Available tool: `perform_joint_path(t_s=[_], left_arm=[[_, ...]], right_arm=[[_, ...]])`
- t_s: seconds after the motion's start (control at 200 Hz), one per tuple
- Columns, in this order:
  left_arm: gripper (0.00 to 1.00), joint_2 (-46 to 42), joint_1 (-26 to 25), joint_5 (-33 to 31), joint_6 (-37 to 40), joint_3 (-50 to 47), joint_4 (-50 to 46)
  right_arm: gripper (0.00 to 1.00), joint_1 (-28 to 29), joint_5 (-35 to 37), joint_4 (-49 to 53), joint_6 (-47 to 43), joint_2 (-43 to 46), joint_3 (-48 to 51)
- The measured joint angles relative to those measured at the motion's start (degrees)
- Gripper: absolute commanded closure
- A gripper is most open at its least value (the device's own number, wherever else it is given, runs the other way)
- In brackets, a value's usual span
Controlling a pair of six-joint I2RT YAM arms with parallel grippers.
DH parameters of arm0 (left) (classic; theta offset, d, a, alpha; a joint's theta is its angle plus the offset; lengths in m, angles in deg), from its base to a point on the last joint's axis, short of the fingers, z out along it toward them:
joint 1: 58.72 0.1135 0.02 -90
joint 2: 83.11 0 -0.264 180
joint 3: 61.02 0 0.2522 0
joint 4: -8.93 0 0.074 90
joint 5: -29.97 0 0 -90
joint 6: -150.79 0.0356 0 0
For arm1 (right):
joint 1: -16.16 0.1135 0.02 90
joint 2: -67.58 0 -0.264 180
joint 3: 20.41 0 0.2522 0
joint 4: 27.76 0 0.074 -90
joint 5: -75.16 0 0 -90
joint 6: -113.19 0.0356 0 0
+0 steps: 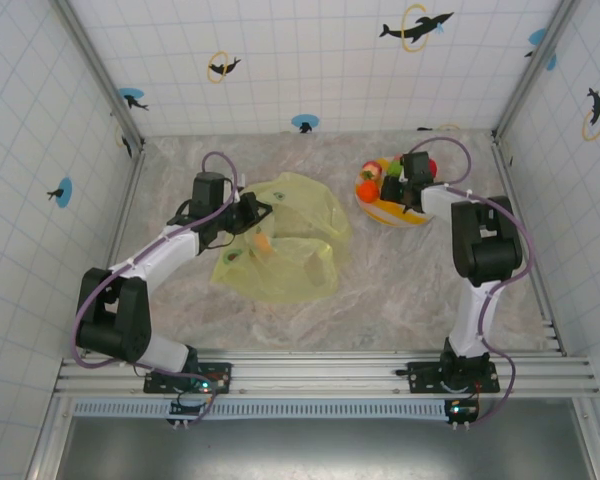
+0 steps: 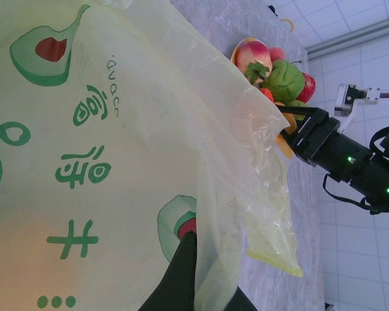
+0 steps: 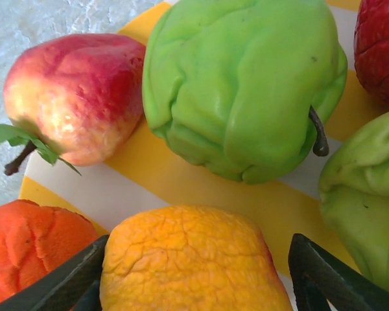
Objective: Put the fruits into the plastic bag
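Left pincer [image 1: 252, 208] clamps the plastic bag [image 1: 300, 235] by its edge on the worktop [image 1: 400, 290]. Right pincer [image 3: 194, 272], jaws apart, straddles a yellow-orange fruit [image 3: 188, 253] on the plate [image 1: 390, 216]. One orange piece [image 1: 263, 243] looks bagged; most remain.

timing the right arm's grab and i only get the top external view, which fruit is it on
observer: the right gripper straddles a yellow-orange fruit on the striped plate; a gap shows at one finger.
operator: anything crowding it
observer: an orange fruit sits close beside it, just outside the other finger.
operator: and on the left
observer: the left gripper is shut on a fold of the plastic bag.
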Motion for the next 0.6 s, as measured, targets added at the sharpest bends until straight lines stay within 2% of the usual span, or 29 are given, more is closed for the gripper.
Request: perform_joint_path(t_s=[0.19, 0.315, 0.425, 0.601], left_arm=[[1.0, 0.0, 0.0, 0.0, 0.0, -0.4, 0.0], [1.0, 0.0, 0.0, 0.0, 0.0, -0.4, 0.0], [1.0, 0.0, 0.0, 0.0, 0.0, -0.4, 0.0], [1.0, 0.0, 0.0, 0.5, -0.2, -0.5, 0.1]], right_arm=[[0.43, -0.2, -0.3, 0.0, -0.7, 0.2, 0.2], [0.45, -0.4, -0.4, -0.1, -1.4, 3.7, 3.6], [0.47, -0.4, -1.4, -0.4, -1.7, 11.5, 9.6], [0.5, 0.5, -6.2, -4.5, -1.3, 30.3, 24.2]])
